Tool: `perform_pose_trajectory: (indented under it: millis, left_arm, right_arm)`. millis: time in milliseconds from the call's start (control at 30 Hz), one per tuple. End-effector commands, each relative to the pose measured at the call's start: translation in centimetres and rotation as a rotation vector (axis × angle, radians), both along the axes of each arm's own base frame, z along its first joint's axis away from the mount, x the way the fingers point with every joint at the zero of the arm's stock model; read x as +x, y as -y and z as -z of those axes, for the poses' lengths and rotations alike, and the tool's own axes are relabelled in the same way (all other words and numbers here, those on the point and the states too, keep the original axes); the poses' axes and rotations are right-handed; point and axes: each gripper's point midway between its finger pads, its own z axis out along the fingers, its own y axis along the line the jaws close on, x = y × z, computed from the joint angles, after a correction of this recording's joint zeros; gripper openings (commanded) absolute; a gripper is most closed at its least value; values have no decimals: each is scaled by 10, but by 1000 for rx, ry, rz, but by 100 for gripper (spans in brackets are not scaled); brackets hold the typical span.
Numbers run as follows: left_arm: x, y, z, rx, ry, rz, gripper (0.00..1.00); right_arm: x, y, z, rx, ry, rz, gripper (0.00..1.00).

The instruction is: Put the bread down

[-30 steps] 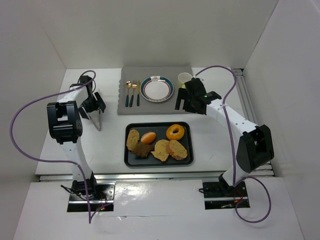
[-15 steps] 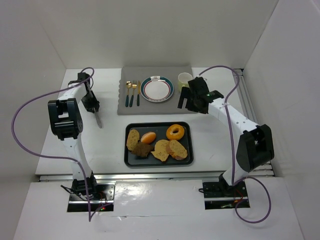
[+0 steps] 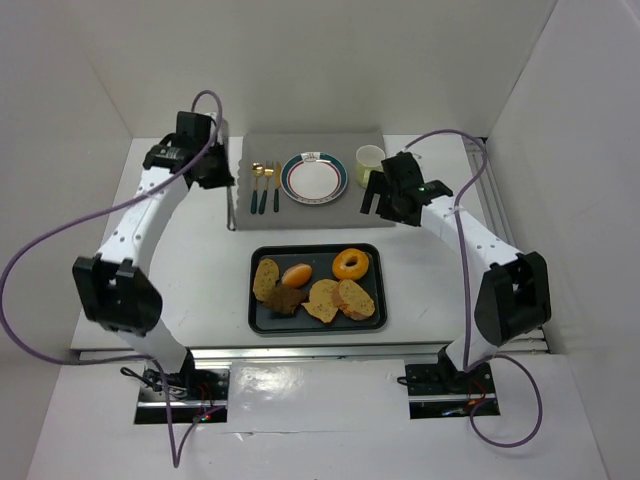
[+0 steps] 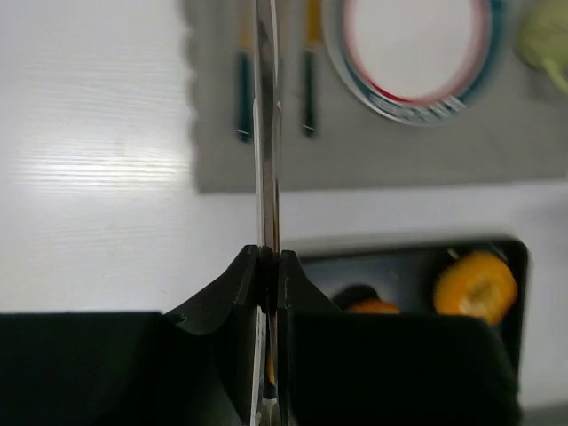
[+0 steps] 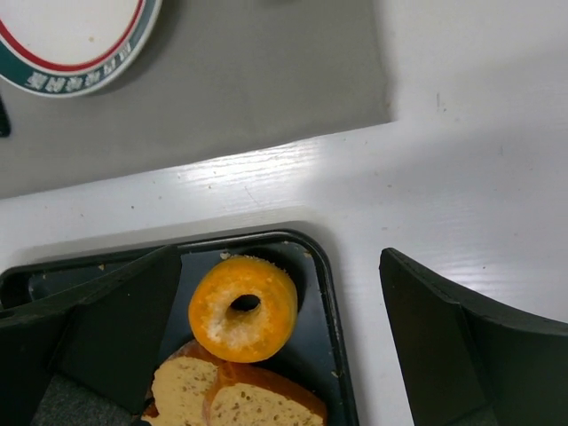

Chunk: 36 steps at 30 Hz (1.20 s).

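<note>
The bread lay in a black tray (image 3: 262, 322) in the lower middle of the overhead view, on the white worktop (image 3: 210, 280). The ring (image 5: 271, 324) was golden-orange, with a small round centre hole and a paler, crumbly patch on its top face, and it lay flat in the tray's upper right corner. The oval roll (image 3: 296, 274) was smaller, smooth and glossy orange-brown, and sat left of the ring in the tray's upper middle. Around them were flat speckled tan toast slices (image 3: 340, 298), two overlapping just below the ring and one at the tray's left side. A dark brown irregular piece (image 3: 285, 299) sat just under the roll. Above the tray a grey mat (image 3: 370, 215) carried a white plate (image 3: 314, 177) with a red and green rim. Gold-headed cutlery (image 3: 265, 185) with dark handles lay to the plate's left, and a pale yellow-green cup (image 3: 369, 157) stood at its right. The left end effector (image 4: 269, 266) was at the upper left of the overhead view, beside the mat's left edge. Its fingers were pressed together on a thin metal utensil (image 4: 266, 133), which the wrist view showed edge-on, running up the frame toward the cutlery. The right end effector (image 5: 279, 251) hung over the mat's right side near the cup. Its fingers were spread wide apart and held nothing, and in its wrist view the ring appeared between them, low in the frame.
</note>
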Motion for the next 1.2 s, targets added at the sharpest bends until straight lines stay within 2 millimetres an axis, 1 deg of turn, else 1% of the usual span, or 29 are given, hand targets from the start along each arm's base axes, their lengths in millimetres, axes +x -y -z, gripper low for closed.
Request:
perform_pose_trajectory:
  millis: [0,33,67,100,133,167,200,233,267,300,333,367,400,433,467,500,533,567,667,733,767,800,900,967,1033,1067,1100,1133,1167]
  left_arm:
    - [-52,50,-14,-56,-22,170,15]
    - [-73,72,-1,-66,-62,225,17]
    - [-91,86,-10,-107,-50,278,20]
    - [-101,99,-9,-130,-54,302,22]
    - [-113,106,0,-135,-82,318,24]
    - [-128,129,-2,-173,-100,381,28]
    - [-135,138,-3,-194,-111,404,30]
    - [-148,150,-1,-203,-142,440,31]
    - [-152,157,1,-204,-161,453,31]
    - [-158,164,5,-203,-187,464,33]
    - [-160,168,2,-192,-173,475,36]
    - [-168,178,2,-188,-177,499,39]
    - [-167,182,2,-181,-174,507,41]
    - [-170,185,2,-180,-175,519,42]
    - [-172,192,-3,-185,-159,540,46]
    - [-171,193,1,-181,-170,539,48]
    - [-172,199,-3,-186,-154,556,50]
    - [-173,204,6,-176,-180,565,54]
    - [-170,211,9,-151,-199,595,54]
    - [-178,216,20,-112,-250,619,54]
    - [-180,220,17,-108,-239,642,54]
    - [-179,220,21,-104,-250,641,55]
    - [-184,225,25,-87,-254,676,58]
    - [-186,229,34,-67,-282,691,59]
    - [-184,228,33,-39,-280,682,59]
    - [-182,228,38,-25,-289,675,59]
    - [-181,230,39,-17,-284,661,59]
    - [-179,226,40,4,-284,648,59]
    - [-173,223,38,24,-261,615,59]
  right_arm:
    - [3,17,-45,0,130,57,100]
    - [2,23,-46,-5,137,73,100]
    - [-3,29,-54,-13,154,86,100]
    - [-3,34,-60,-13,172,102,100]
    - [-3,41,-65,-15,187,121,100]
    - [-9,48,-71,-31,203,142,100]
    - [-9,56,-77,-32,219,173,100]
    - [-12,64,-76,-46,219,195,100]
    - [-14,70,-86,-57,250,219,100]
    - [-16,77,-88,-62,256,238,100]
    - [-17,83,-92,-60,267,254,100]
    - [-20,88,-94,-57,275,264,100]
    - [-18,93,-96,-65,283,272,100]
    - [-19,94,-99,-62,291,272,100]
    - [-19,94,-98,-50,287,269,100]
    - [-19,92,-98,-48,284,254,100]
    - [-19,90,-98,-40,281,245,100]
    - [-19,92,-97,-36,280,247,100]
    - [-20,92,-95,-39,270,247,100]
    - [-22,93,-99,-36,280,247,100]
    - [-25,93,-102,-35,282,247,100]
    - [-25,93,-102,-35,282,247,100]
    - [-29,94,-104,-31,293,248,100]
    - [-29,98,-104,-32,292,257,100]
    - [-30,98,-100,-36,282,256,100]
    - [-30,96,-99,-29,280,249,100]
    - [-30,96,-99,-29,280,249,100]
    - [-30,96,-99,-29,280,249,100]
    - [-30,96,-99,-29,280,249,100]
